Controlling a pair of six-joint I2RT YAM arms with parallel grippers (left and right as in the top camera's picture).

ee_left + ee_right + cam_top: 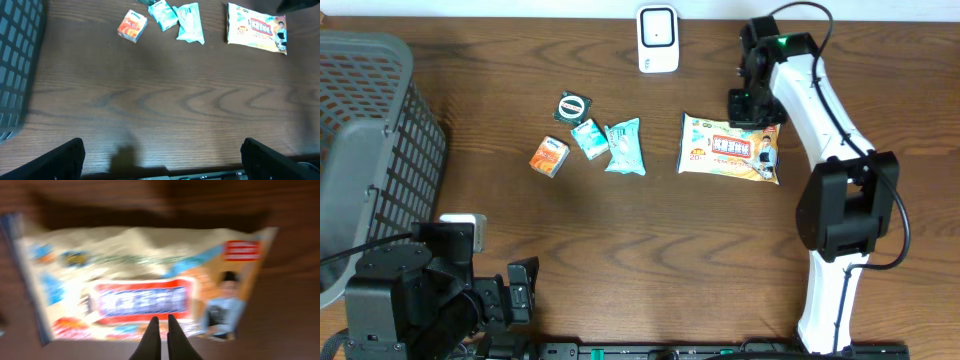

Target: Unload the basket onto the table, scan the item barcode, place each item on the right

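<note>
Pick-up step not yet done: right gripper (161,322), jaws closed, hovers over the snack packet (730,148) toward the bench's far-right, so it likely needs opening before grasping and carrying to the scanner (658,38) at the far edge, while left gripper (162,150), jaws wide open, sits near-left by the basket (370,150), small packets (590,140) aside.

My right arm (815,105), white links between black joints, carries a green light (782,41) and black cable (907,225); my left arm (395,295) is black.
</note>
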